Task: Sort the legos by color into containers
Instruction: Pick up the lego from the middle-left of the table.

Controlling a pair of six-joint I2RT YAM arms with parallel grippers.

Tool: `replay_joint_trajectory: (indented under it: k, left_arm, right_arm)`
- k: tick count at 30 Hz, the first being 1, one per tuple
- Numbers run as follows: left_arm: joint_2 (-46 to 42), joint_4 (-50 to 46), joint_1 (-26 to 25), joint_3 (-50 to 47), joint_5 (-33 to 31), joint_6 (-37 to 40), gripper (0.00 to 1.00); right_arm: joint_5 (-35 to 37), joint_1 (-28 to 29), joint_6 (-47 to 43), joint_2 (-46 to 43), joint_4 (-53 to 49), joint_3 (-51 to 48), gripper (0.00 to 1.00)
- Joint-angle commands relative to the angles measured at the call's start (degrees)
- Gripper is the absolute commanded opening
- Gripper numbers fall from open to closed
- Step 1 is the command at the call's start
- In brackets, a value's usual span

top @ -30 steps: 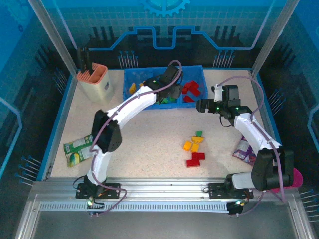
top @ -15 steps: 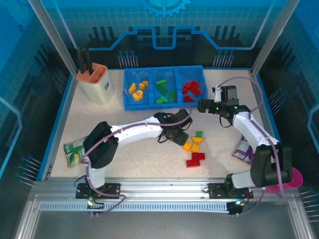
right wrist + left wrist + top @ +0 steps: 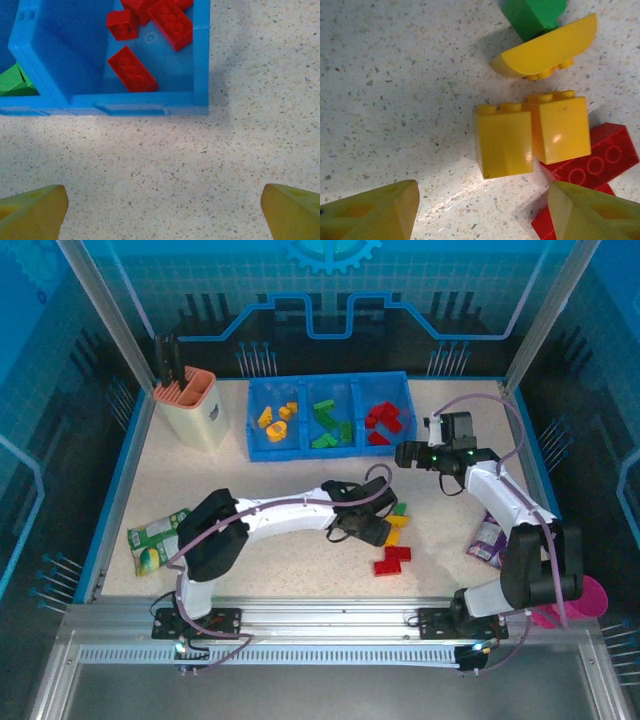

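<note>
Yellow legos (image 3: 502, 142) lie beneath the spread left pincer (image 3: 482, 202).

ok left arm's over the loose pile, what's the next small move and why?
Probably ease the left gripper forward and down around the nearer yellow brick, then close. Its jaws stand open and empty just short of that brick. A second yellow brick touches it, so both may come; both belong in the yellow compartment.

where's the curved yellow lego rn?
Left wrist view, upper right: the curved yellow plastic brick lies on the table just below the green plastic brick and above two square yellow bricks.
</note>
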Motion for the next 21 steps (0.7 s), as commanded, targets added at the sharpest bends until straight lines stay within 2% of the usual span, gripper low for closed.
replay_joint_trajectory:
  k: [1,21]
  left_arm:
    - [2.1,0.0,0.0,1.0,1.0,-1.6,0.70]
    - [6.6,2.1,0.1,2.8,4.3,-2.2,0.70]
  right_arm:
    - [-1.8,-1.0,-0.2,0.8,-1.0,1.8,1.00]
    - [-3.6,-1.0,-0.8,2.6,-1.4,2.4,1.00]
